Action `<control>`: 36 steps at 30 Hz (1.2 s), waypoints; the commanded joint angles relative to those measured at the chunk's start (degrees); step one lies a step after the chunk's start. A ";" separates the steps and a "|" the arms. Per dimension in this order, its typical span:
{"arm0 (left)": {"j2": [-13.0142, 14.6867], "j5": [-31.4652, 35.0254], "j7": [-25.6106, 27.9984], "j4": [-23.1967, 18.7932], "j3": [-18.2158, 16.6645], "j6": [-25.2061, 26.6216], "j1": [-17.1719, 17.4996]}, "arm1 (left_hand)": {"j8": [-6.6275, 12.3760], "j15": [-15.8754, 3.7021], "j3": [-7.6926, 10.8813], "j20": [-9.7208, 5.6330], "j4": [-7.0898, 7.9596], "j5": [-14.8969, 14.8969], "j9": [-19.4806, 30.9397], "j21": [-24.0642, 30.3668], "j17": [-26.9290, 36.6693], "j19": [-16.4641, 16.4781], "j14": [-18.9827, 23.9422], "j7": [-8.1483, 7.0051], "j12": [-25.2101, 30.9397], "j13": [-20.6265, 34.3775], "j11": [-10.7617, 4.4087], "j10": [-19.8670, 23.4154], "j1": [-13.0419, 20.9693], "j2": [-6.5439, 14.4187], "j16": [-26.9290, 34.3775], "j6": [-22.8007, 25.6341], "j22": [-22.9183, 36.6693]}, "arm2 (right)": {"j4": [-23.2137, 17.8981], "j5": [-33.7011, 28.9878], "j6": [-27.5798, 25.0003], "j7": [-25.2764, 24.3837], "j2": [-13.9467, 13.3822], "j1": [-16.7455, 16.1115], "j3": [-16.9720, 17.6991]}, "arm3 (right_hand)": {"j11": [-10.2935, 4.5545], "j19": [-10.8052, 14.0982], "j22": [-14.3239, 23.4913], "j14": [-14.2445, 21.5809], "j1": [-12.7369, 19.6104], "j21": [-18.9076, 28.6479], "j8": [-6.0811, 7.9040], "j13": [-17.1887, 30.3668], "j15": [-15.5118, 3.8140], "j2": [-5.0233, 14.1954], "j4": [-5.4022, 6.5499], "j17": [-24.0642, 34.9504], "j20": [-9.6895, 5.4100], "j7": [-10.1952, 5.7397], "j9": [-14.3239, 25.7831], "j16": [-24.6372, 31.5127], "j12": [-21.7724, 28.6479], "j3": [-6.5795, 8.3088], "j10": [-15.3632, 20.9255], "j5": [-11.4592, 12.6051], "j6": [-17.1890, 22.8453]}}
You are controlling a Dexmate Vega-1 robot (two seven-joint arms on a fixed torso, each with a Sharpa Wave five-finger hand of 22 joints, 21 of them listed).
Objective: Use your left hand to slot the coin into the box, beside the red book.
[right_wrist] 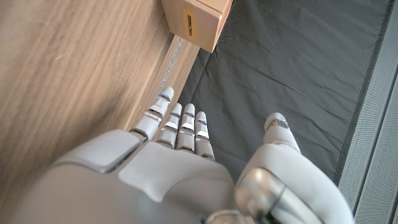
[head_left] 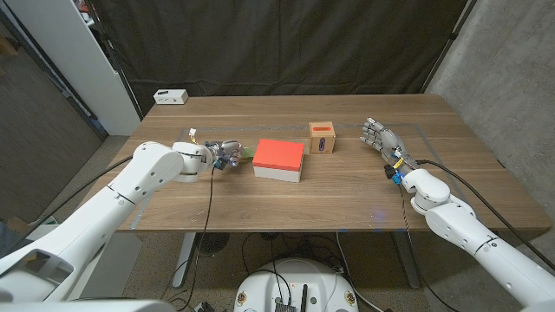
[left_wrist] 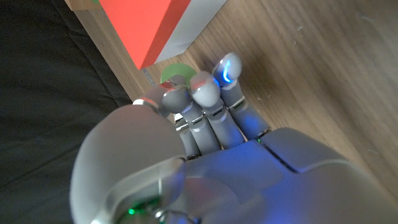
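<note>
The red book with white page edges lies at mid-table; its corner shows in the left wrist view. A green coin is held above the wood at the book's left side. My left hand has its fingers curled down at the coin, fingertips over its near edge, pinching it. The small wooden box with a dark slot stands just right of the book's far corner, also the box. My right hand stands right of the box, fingers apart, holding nothing.
A small white device sits at the table's far left corner. A dark curtain hangs behind the table. Bare wood runs along the front edge and between the box and my right hand.
</note>
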 commanded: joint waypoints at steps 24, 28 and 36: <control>8.11 11.49 -1.40 -10.61 5.14 0.96 -4.77 | -2.61 0.16 -2.06 -2.95 0.85 0.05 0.84 4.83 1.99 -2.35 -0.25 1.20 1.61 1.57 -0.41 -0.91 -0.97 -0.45 -0.18 3.27 -2.79 | -3.50 -0.42 -1.56 -1.84 -1.50 -2.53 0.51 | 0.19 0.35 0.21 0.41 -0.57 0.32 -0.18 0.40 0.04 0.05 -0.07 0.15 0.09 -0.26 0.33 0.26 0.03 -0.01 0.61 -0.10 0.32; 9.28 14.87 -3.74 -12.14 7.79 3.00 -8.27 | -2.69 0.15 -2.29 -2.95 0.86 -0.34 0.57 5.09 2.36 -2.72 -0.18 0.99 1.42 1.30 -0.45 -0.98 -1.85 -0.12 -0.19 2.88 -3.36 | -4.12 -0.86 -1.49 -2.51 -1.73 -3.15 0.72 | 0.20 0.39 0.21 0.40 -0.55 0.33 -0.19 0.40 0.02 0.07 -0.09 0.16 0.15 -0.24 0.33 0.24 -0.01 0.00 0.57 -0.09 0.31; 8.92 19.10 -8.95 -11.29 10.74 2.65 -12.23 | -2.61 0.12 -2.35 -2.93 0.90 -1.14 0.00 6.16 2.33 -2.85 -0.52 0.78 1.46 1.41 -0.51 -1.00 -4.10 0.95 -0.91 2.70 -3.91 | -6.20 -1.25 -1.69 -4.20 -2.22 -4.90 1.57 | 0.12 0.36 0.21 0.41 -0.48 0.30 -0.18 0.42 -0.03 0.14 -0.14 0.18 0.08 -0.29 0.33 0.23 -0.04 0.05 0.58 -0.06 0.32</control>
